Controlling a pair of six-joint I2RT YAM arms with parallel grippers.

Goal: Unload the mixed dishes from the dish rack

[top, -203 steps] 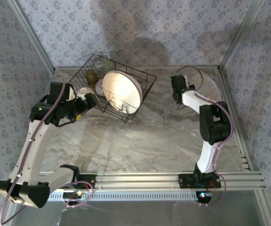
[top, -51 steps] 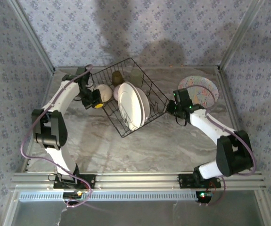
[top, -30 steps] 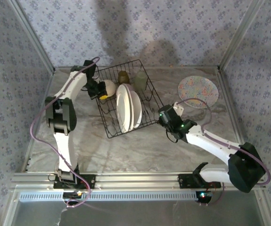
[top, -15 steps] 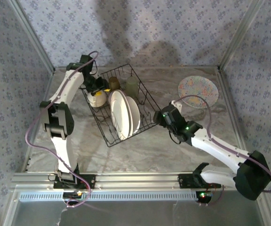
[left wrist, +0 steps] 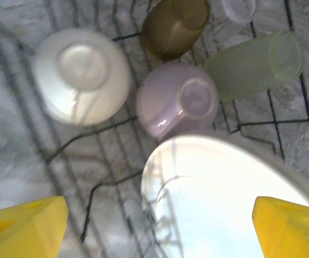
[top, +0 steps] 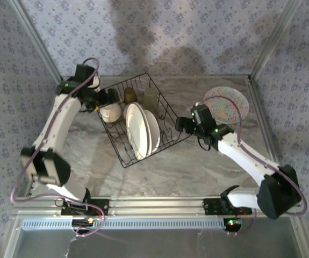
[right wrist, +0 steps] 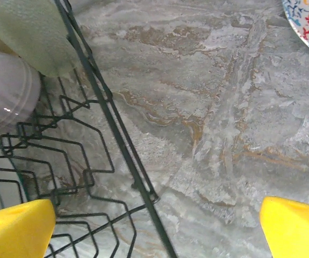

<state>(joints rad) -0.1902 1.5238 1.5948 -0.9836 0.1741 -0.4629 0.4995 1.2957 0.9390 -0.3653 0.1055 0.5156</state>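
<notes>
The dish rack [top: 166,121] sits askew toward the table's far left, white plates [top: 141,131] upright in it beside a cream bowl [left wrist: 81,75], lilac bowl [left wrist: 175,99] and olive cup [left wrist: 175,27] — the left gripper [left wrist: 154,226] hangs over them and the right gripper [right wrist: 155,228] over the rack's right rim, both spread wide, holding nothing.

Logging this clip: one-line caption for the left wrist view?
Open left gripper over the dish rack: upturned cream bowl, lilac bowl, olive-brown cup, green cup, white plate.
</notes>
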